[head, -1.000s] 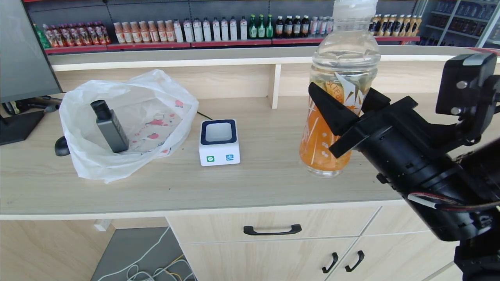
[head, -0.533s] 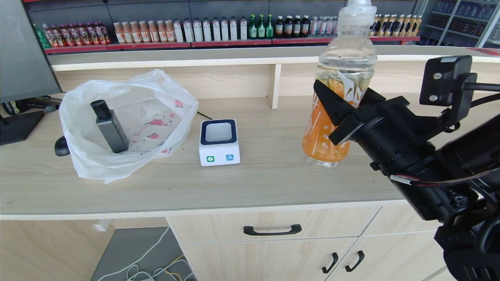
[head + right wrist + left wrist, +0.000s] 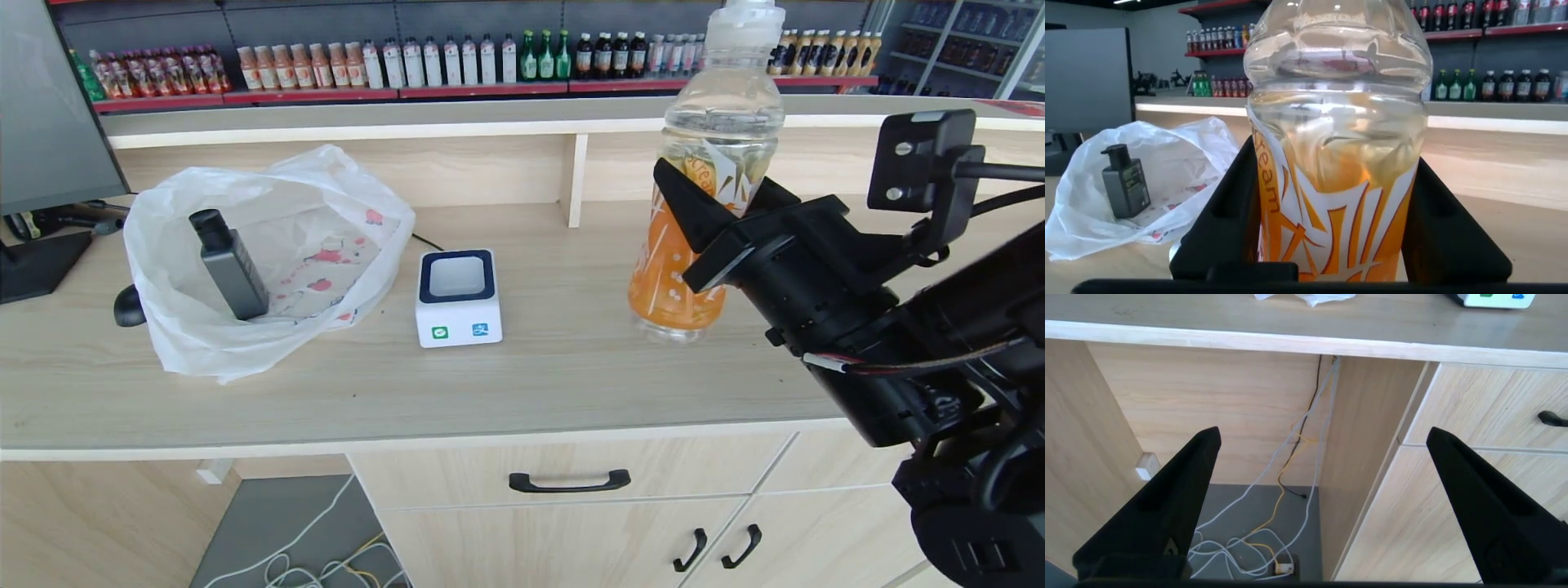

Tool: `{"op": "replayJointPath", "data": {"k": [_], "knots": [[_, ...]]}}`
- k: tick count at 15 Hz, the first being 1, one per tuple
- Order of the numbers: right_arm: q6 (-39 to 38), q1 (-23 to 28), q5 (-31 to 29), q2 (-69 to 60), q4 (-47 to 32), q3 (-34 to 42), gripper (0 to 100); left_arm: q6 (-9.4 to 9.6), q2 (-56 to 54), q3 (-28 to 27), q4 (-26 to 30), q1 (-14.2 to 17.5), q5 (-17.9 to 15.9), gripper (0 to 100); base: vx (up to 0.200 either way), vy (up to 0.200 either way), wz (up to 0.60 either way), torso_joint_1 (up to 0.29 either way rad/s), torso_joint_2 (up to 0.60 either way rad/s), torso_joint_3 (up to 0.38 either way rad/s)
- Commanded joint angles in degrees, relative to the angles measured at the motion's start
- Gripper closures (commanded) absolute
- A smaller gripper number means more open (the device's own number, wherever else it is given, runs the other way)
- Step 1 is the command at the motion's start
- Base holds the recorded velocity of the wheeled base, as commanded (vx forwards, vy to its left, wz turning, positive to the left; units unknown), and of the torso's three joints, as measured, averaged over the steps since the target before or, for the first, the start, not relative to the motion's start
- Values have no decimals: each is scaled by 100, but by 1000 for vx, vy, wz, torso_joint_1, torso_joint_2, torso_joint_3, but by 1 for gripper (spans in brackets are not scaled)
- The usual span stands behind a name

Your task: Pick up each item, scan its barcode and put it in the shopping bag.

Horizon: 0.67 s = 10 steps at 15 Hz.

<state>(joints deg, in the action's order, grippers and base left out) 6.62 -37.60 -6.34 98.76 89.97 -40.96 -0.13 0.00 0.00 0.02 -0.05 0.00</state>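
- We have the bottle (image 3: pixel 678 269) upright in the right gripper (image 3: pixel 718 188), pinched at its labelled middle, over the right side of the counter (image 3: pixel 531 384), well apart from the scanner (image 3: pixel 458 298) and the bag (image 3: pixel 163 310)
- We judge it fairly heavy and sloshy, with thin plastic that dents and a slick label; the mid-body grip suits it, so we should tilt it slowly
- The right wrist view gives us both fingers (image 3: pixel 1225 212) flat against the label; the head view gives us the route to the scanner
- The left wrist view gives us the left gripper (image 3: pixel 1323 498), spread wide and empty, in front of the counter, higher than its top
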Motion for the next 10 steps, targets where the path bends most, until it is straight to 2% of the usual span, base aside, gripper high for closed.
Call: {"op": "replayJointPath", "data": {"k": [1,10], "knots": [[6,-2,1,3,3,-8,100,-4,0,0,-2,5,0,0,0,200,0,2,2,7],[-47,15,1,-32,3,-26,100,-13,0,0,-2,5,0,0,0,200,0,1,2,1]]}}
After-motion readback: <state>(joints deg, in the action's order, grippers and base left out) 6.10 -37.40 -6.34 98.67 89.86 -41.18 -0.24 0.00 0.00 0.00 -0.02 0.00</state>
